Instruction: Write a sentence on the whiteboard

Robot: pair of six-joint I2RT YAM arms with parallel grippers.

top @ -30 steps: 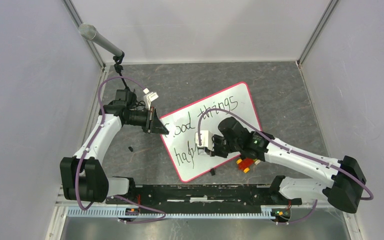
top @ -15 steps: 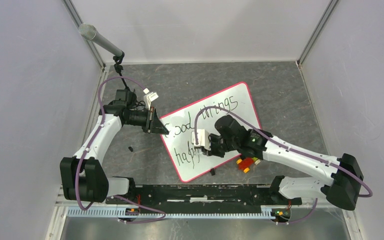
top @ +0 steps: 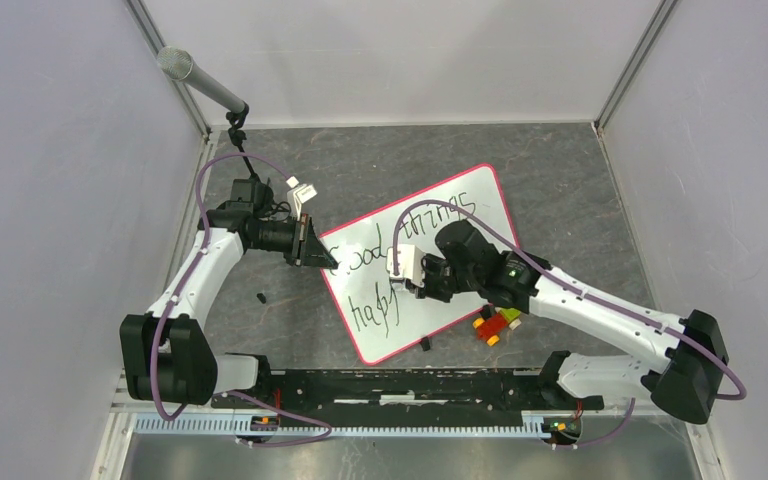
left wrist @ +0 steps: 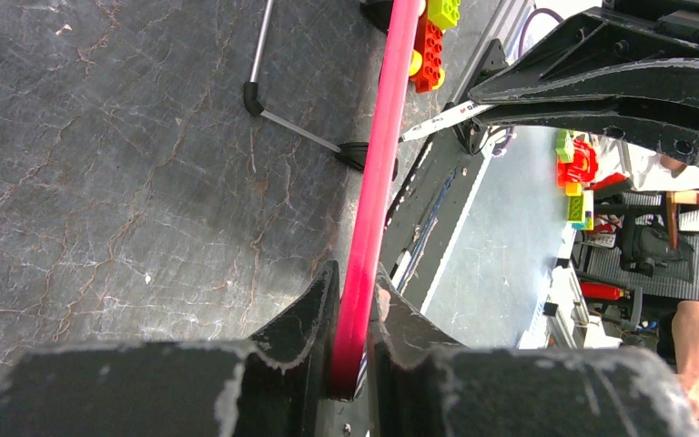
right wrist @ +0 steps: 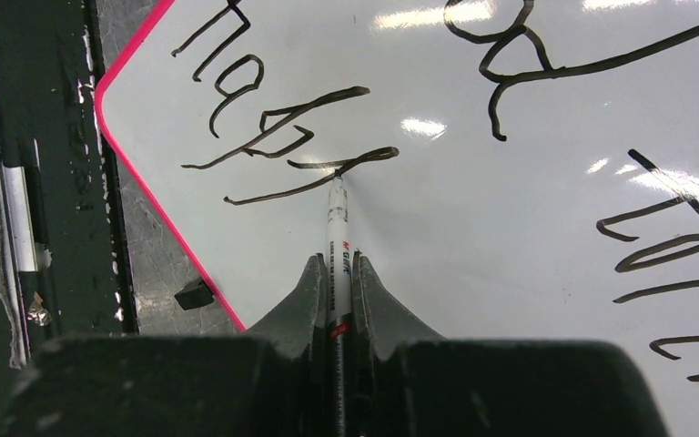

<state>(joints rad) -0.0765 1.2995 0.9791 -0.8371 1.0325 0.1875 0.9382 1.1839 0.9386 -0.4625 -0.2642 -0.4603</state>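
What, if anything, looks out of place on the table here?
The whiteboard lies at a slant across the table, its rim clamped by the left pincer. Stray toy bricks sit beside its near right edge, unrelated to writing.

sentence (top: 368,258) partly under right arm (top: 580,300), whiteboard (right wrist: 510,237) partly hidden too
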